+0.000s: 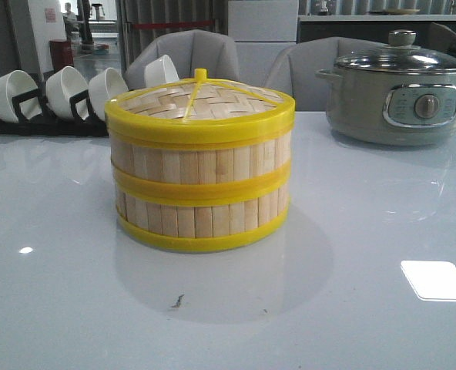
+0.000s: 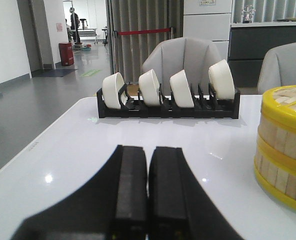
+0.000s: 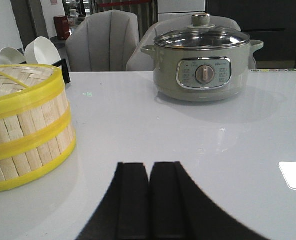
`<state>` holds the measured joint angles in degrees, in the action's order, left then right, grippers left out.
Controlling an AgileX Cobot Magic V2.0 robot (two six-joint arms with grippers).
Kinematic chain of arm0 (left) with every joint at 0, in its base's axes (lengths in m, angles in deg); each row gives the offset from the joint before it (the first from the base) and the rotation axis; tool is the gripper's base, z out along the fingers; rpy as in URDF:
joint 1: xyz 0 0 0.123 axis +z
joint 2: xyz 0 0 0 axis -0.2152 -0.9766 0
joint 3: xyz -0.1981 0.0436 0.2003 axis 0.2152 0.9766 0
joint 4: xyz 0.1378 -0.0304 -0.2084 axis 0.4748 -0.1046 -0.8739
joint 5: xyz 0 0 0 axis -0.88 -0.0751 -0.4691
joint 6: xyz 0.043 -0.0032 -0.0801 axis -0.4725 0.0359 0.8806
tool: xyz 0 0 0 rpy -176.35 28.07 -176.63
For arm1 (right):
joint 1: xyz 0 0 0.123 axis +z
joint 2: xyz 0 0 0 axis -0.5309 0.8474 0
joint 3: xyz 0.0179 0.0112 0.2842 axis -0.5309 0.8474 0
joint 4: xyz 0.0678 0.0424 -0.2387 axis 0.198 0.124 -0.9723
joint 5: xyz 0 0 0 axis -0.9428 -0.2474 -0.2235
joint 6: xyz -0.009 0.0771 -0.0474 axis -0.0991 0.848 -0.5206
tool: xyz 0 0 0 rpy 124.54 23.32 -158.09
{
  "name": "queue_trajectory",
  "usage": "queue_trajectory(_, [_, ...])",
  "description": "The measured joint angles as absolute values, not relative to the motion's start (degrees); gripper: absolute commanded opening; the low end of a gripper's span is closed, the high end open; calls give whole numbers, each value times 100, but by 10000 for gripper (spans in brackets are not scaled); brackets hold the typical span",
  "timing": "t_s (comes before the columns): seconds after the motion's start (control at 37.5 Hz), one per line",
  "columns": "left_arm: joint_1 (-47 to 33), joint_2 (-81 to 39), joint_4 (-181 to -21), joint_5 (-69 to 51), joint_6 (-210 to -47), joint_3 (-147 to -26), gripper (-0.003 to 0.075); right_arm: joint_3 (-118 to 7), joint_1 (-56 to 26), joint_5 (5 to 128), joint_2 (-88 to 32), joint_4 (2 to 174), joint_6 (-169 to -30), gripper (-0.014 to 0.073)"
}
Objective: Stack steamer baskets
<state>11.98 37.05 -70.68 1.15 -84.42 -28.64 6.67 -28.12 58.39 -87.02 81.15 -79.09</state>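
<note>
Steamer baskets (image 1: 201,189) sit mid-table, one on the other, woven lid (image 1: 201,100) on top: stacking looks complete, nothing left but keeping clear. Pale bamboo slats, glossy yellow rims, round and shallow. Left gripper (image 2: 148,192) and right gripper (image 3: 148,197) both closed, empty, well apart from the stack.

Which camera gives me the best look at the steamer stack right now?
The front view: both steamer baskets show whole, one on the other, with the lid on top. The left wrist view catches only a cropped edge of the stack, and the right wrist view shows about half, cut off at the frame.
</note>
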Motion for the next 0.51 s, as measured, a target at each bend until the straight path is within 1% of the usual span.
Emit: queue_trajectory(0.51, [1198, 3705, -7068, 115, -8442, -2864, 87, 667, -2812, 5807, -8712, 7903, -7909, 55])
